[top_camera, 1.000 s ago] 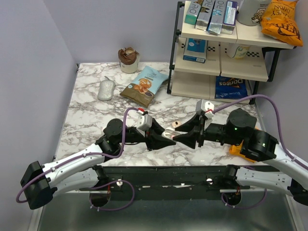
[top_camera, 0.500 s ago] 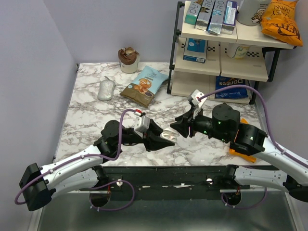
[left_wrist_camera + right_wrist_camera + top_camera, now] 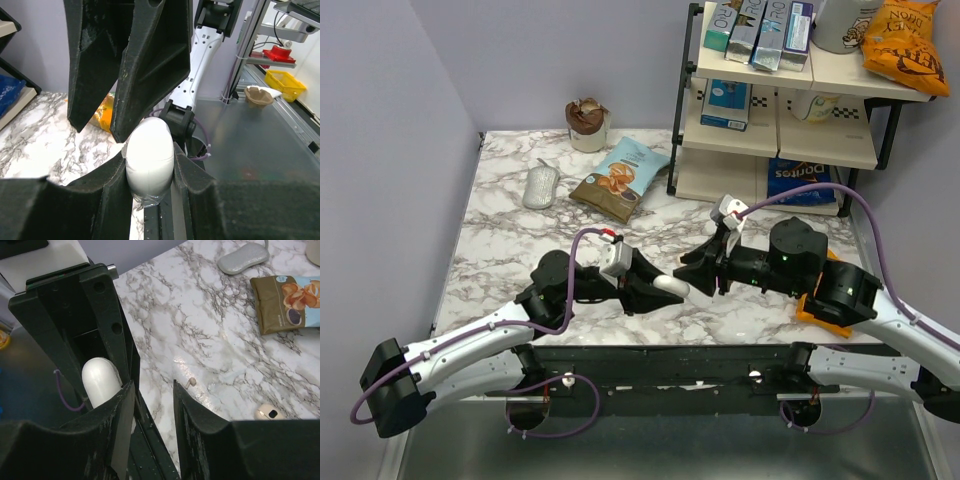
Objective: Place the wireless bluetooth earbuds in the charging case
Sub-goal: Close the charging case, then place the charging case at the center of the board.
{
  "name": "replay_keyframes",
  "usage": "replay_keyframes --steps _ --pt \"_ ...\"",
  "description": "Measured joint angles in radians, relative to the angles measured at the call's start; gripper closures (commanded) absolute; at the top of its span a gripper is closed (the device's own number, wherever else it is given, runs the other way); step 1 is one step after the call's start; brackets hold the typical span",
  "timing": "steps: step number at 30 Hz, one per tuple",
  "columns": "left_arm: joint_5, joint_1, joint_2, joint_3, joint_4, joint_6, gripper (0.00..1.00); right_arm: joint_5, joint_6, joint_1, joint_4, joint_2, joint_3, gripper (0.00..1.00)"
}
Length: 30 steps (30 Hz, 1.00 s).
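Note:
The charging case, a smooth white oval, sits lengthwise between the fingers of my left gripper, which is shut on it. From above, the case is held high above the marble near the front edge. My right gripper hovers right beside it, tips pointing at the case, open with nothing between its fingers. In the right wrist view the case stands just left of my left finger. One tiny earbud lies on the marble beyond my right fingertip. Another earbud lies further right.
A grey oval object, a snack bag and a brown-topped cup lie at the back of the marble table. A shelf rack with boxes stands back right. An orange item sits under my right arm.
My right gripper pulled back from the case, then settled beside it, its jaws narrowing slightly. My left gripper shifted slightly left and kept hold of the case.

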Motion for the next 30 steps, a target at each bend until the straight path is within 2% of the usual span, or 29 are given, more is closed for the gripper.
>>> replay_keyframes --steps 7,10,15,19,21,26,30 --pt "0.000 -0.006 0.002 0.000 -0.008 0.000 1.00 -0.017 -0.011 -0.004 0.000 0.003 -0.005 0.51" --pt "-0.046 -0.006 0.001 0.000 -0.027 0.013 1.00 0.102 0.024 -0.004 -0.001 -0.015 -0.019 0.49" --pt "-0.235 0.012 0.017 -0.006 -0.132 0.031 1.00 0.337 0.105 -0.016 -0.001 -0.064 -0.058 0.46" --pt "-0.386 0.098 0.087 -0.038 -0.181 -0.054 1.00 0.429 0.157 -0.025 -0.001 -0.066 -0.107 0.46" --pt "-0.426 0.181 0.164 -0.040 -0.209 -0.125 1.00 0.449 0.174 -0.026 -0.002 -0.051 -0.129 0.46" --pt "-0.451 0.367 0.396 -0.031 -0.271 -0.257 1.00 0.460 0.207 -0.026 -0.008 0.004 -0.177 0.46" --pt "-0.453 0.403 0.520 -0.002 -0.320 -0.288 1.00 0.460 0.219 -0.026 -0.013 0.004 -0.193 0.46"
